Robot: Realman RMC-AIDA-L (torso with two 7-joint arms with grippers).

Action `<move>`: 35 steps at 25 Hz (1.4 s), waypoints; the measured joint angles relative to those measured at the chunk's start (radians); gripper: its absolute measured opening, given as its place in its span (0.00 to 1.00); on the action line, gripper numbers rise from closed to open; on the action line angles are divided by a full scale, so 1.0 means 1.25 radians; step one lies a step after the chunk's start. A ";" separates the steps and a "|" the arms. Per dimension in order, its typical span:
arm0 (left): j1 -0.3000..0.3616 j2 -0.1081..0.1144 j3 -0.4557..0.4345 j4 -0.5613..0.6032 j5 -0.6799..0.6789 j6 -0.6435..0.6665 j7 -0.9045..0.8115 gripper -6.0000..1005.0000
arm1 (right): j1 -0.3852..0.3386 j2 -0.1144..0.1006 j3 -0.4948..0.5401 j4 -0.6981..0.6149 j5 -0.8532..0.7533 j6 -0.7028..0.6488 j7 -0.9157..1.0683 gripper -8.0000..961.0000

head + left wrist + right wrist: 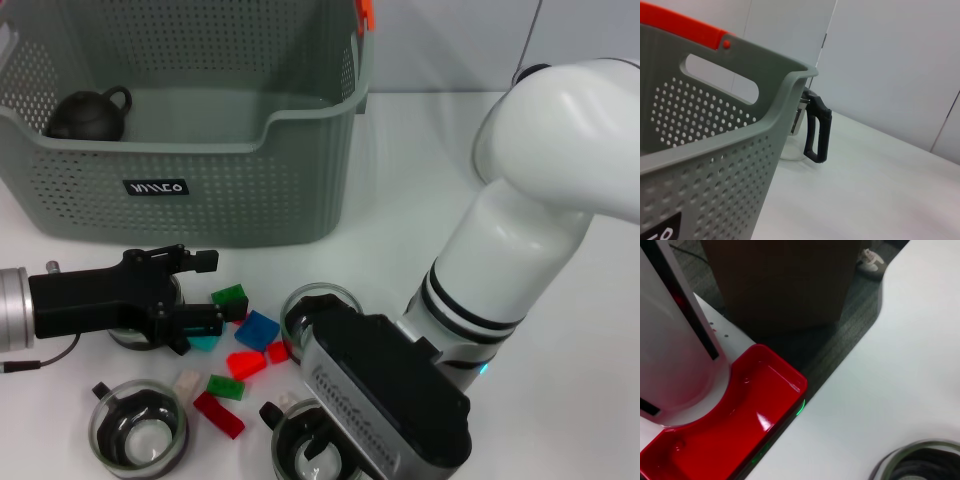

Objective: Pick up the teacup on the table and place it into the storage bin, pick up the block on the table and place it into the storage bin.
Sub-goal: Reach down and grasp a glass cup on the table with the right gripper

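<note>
Reaching in at left centre of the head view, your black left gripper (pixel 200 290) hangs with fingers spread and empty over the scattered coloured plastic blocks (pixel 257 329) and a clear glass teacup (pixel 140 330), so closing here could pinch the rim or knock bricks aside, while the left wrist view shows the grey-green perforated storage bin (pixel 715 150) filling its left half, and the right wrist view never shows the right gripper's fingers, so I cannot tell their state.

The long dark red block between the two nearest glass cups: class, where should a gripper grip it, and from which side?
Probably across its two long sides, at mid-length, coming straight down from above. The dark red block lies flat and slanted, its long sides bare; a green block crowds one end.
</note>
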 joint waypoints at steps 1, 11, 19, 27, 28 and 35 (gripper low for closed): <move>0.000 0.000 0.000 0.000 0.000 0.000 0.000 0.86 | 0.000 0.000 -0.005 -0.003 -0.001 0.000 0.006 0.95; 0.000 0.000 0.000 0.000 0.000 0.000 0.000 0.86 | 0.001 0.000 -0.018 -0.009 -0.002 -0.001 0.024 0.88; 0.000 0.000 0.000 0.000 0.000 0.000 0.000 0.86 | -0.001 0.000 -0.019 -0.009 -0.004 0.022 0.043 0.78; 0.000 0.000 0.000 0.000 0.000 -0.005 0.001 0.86 | -0.008 0.000 -0.026 -0.025 -0.024 0.026 0.052 0.60; 0.000 0.000 0.000 0.000 0.000 -0.006 0.001 0.86 | -0.008 0.000 -0.026 -0.029 -0.024 0.026 0.056 0.56; 0.001 0.000 0.000 -0.001 -0.007 -0.007 0.004 0.86 | -0.002 0.000 -0.028 -0.035 -0.058 0.025 0.104 0.24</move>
